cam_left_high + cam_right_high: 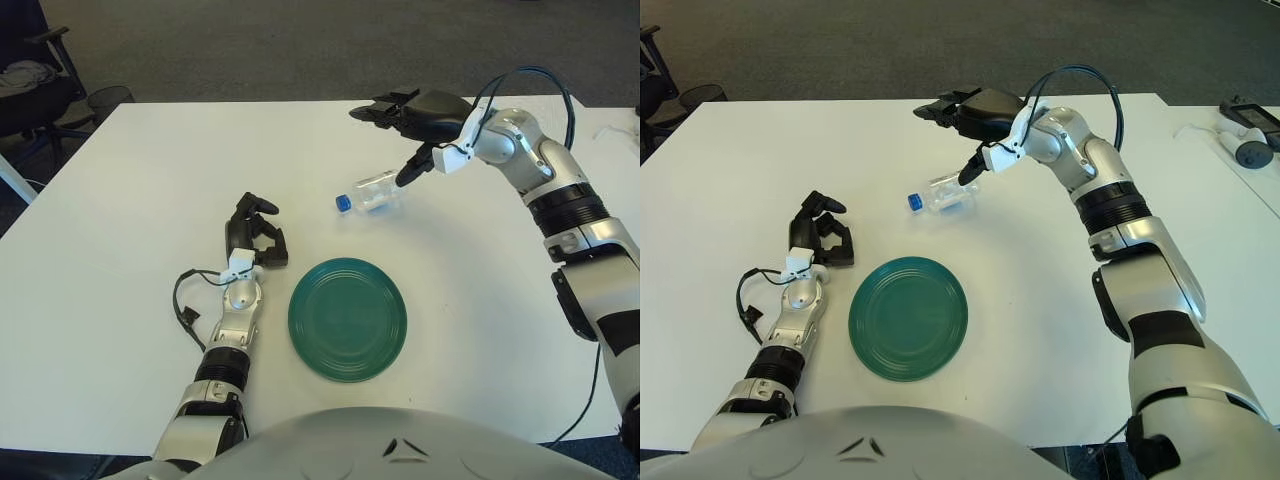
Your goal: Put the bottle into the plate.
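Reaching over the table, our right hand is spread wide, empty; the bottle lies just beneath its thumb.

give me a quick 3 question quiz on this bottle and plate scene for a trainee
1. True or false: the bottle already lies on the green plate.
2. Which hand is at the bottle? A. the left hand B. the right hand C. both hands
3. Fill the gap: the bottle lies on its side with its blue cap pointing toward the robot's ____.

Key
1. False. It lies on the white table, beyond the plate.
2. B. The right hand hangs over the bottle with fingers spread, one fingertip at the bottle's far end, not yet gripping. The left hand shows to the left of the plate.
3. left
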You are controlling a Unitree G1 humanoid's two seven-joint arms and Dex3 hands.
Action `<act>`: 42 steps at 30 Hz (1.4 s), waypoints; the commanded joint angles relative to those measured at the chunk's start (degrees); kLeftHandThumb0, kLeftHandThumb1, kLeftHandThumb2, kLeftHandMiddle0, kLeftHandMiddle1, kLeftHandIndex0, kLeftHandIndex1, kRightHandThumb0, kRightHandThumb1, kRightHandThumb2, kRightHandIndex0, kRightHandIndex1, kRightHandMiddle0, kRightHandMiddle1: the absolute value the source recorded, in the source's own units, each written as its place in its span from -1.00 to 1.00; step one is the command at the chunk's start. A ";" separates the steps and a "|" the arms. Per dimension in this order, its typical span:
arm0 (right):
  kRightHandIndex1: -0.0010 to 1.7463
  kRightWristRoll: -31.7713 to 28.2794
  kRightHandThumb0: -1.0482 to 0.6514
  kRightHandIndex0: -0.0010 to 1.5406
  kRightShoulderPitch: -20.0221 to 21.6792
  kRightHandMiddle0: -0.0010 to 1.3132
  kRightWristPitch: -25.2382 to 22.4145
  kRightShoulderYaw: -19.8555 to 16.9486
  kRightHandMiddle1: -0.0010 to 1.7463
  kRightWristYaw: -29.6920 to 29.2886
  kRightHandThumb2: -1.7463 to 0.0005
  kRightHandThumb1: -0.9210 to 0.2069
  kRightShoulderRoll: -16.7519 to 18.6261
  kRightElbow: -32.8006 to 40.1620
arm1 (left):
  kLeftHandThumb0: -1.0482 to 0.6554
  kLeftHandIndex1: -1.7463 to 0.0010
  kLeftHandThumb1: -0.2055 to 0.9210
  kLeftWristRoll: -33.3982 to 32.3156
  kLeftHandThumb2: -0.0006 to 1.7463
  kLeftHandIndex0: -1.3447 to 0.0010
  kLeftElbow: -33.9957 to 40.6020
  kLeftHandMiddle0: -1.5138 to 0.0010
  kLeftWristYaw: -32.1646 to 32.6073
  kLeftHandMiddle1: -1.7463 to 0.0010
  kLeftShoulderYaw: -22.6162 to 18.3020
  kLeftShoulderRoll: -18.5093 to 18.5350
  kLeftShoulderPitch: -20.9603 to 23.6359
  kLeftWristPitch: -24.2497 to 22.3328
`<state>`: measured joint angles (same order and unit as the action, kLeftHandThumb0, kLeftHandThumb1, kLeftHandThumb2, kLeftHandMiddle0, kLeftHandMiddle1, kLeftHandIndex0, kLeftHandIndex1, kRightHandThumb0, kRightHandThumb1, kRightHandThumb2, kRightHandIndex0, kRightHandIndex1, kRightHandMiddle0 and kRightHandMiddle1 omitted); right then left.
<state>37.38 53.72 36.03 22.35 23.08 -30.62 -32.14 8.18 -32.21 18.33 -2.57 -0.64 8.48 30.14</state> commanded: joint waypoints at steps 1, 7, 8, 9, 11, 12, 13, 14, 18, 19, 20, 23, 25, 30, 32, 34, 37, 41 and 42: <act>-1.00 1.45 -1.00 -1.00 1.73 -1.00 0.37 1.15 -1.00 -1.89 0.91 -1.00 0.72 -1.77 | 0.23 -1.00 -0.74 0.21 0.96 0.00 -2.83 -0.22 0.21 -0.87 -0.01 -0.20 -1.69 0.26; -1.00 3.58 -1.00 -1.00 2.17 -1.00 1.04 3.28 -1.00 -5.59 0.85 -1.00 2.15 -5.89 | 0.23 -1.00 -0.75 1.08 0.96 -0.01 -2.63 -0.22 0.97 -0.88 0.26 -0.16 -1.52 -0.25; -1.00 3.66 -1.00 -1.00 2.40 -1.00 1.21 3.54 -1.00 -5.78 0.84 -1.00 2.29 -6.60 | 0.23 -1.00 -0.75 1.18 0.97 -0.01 -2.54 -0.22 1.05 -0.88 0.30 -0.17 -1.49 -0.48; -1.00 3.71 -1.00 -1.00 2.59 -1.00 1.36 3.76 -1.00 -5.95 0.83 -1.00 2.39 -7.16 | 0.23 -1.00 -0.76 1.25 0.97 -0.01 -2.46 -0.22 1.11 -0.88 0.33 -0.17 -1.47 -0.65; -1.00 4.12 -1.00 -1.00 2.94 -1.00 1.57 4.48 -1.00 -6.51 0.82 -1.00 2.85 -8.79 | 0.23 -1.00 -0.76 1.37 0.97 -0.01 -2.21 -0.22 1.21 -0.88 0.40 -0.16 -1.55 -0.94; -1.00 6.19 -1.00 -1.00 3.59 -1.00 1.26 6.16 -1.00 -9.69 0.81 -1.00 4.25 -13.43 | 0.23 -1.00 -0.76 1.38 0.97 -0.01 -2.15 -0.23 1.23 -0.89 0.42 -0.15 -1.60 -0.93; -1.00 7.75 -1.00 -1.00 4.14 -1.00 1.08 7.46 -1.00 -12.16 0.81 -1.00 5.29 -17.00 | 0.23 -1.00 -0.76 1.39 0.98 -0.01 -2.10 -0.23 1.24 -0.89 0.42 -0.15 -1.63 -0.92; -1.00 9.36 -1.00 -1.00 4.71 -1.00 0.68 8.85 -1.00 -14.91 0.80 -1.00 6.46 -20.82 | 0.23 -1.00 -0.76 1.39 0.98 -0.01 -2.11 -0.23 1.23 -0.89 0.41 -0.15 -1.65 -0.85; -1.00 11.70 -1.00 -1.00 6.16 -1.00 0.41 11.58 -1.00 -20.03 0.77 -1.00 8.77 -28.04 | 0.23 -1.00 -0.76 1.26 0.98 -0.01 -2.37 -0.22 1.10 -0.89 0.30 -0.11 -1.58 -0.22; -1.00 11.92 -1.00 -1.00 6.44 -1.00 0.59 11.98 -1.00 -20.74 0.75 -1.00 9.11 -29.10 | 0.23 -1.00 -0.76 1.23 0.98 -0.01 -2.41 -0.22 1.06 -0.90 0.27 -0.10 -1.57 -0.05; -1.00 12.08 -1.00 -1.00 6.75 -1.00 0.83 12.36 -1.00 -21.41 0.74 -1.00 9.35 -30.00 | 0.23 -1.00 -0.76 1.21 0.98 -0.01 -2.42 -0.22 1.04 -0.90 0.26 -0.09 -1.56 0.03; -1.00 12.38 -1.00 -1.00 7.40 -1.00 1.81 13.30 -1.00 -22.79 0.70 -1.00 9.85 -32.07 | 0.23 -1.00 -0.76 1.22 0.98 -0.01 -2.25 -0.22 0.89 -0.91 0.29 -0.03 -1.58 0.05; -1.00 12.41 -1.00 -1.00 7.80 -1.00 2.61 13.86 -1.00 -23.07 0.68 -1.00 9.93 -32.74 | 0.23 -1.00 -0.76 1.36 0.98 -0.01 -2.14 -0.22 0.97 -0.90 0.31 0.03 -1.59 -0.18; -1.00 12.06 -1.00 -1.00 8.52 -1.00 3.74 14.73 -1.00 -22.01 0.65 -1.00 10.20 -33.71 | 0.23 -1.00 -0.77 1.11 0.98 -0.02 -2.34 -0.23 0.90 -0.88 0.14 -0.01 -1.51 -0.44; -1.00 11.85 -1.00 -1.00 8.69 -1.00 3.83 14.95 -1.00 -21.35 0.66 -1.00 10.42 -34.14 | 0.23 -1.00 -0.77 1.08 0.97 -0.02 -2.47 -0.23 0.95 -0.88 0.08 -0.01 -1.44 -0.42; -1.00 11.74 -1.00 -1.00 8.73 -1.00 3.91 15.14 -1.00 -20.82 0.66 -1.00 10.53 -34.49 | 0.23 -1.00 -0.77 1.31 0.97 -0.02 -2.52 -0.23 1.19 -0.88 0.14 -0.05 -1.49 -0.35; -1.00 11.68 -1.00 -1.00 8.85 -1.00 3.86 15.58 -1.00 -19.80 0.68 -1.00 10.93 -35.16 | 0.23 -1.00 -0.78 1.81 0.98 -0.03 -2.68 -0.24 1.71 -0.88 0.22 0.03 -1.43 -0.29; -1.00 11.49 -1.00 -1.00 9.01 -1.00 3.76 16.04 -1.00 -18.28 0.70 -1.00 11.26 -35.63 | 0.23 -1.00 -0.80 2.22 0.99 -0.04 -2.60 -0.25 2.15 -0.88 0.33 0.00 -1.48 -0.41; -1.00 11.46 -1.00 -1.00 9.03 -1.00 3.64 16.15 -1.00 -17.71 0.70 -1.00 11.37 -35.70 | 0.23 -1.00 -0.80 2.29 0.99 -0.04 -2.53 -0.25 2.23 -0.88 0.34 -0.01 -1.51 -0.52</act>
<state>49.02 62.05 39.78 37.91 3.82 -19.82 -67.15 9.62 -32.54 19.68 -2.38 -0.64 9.00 29.91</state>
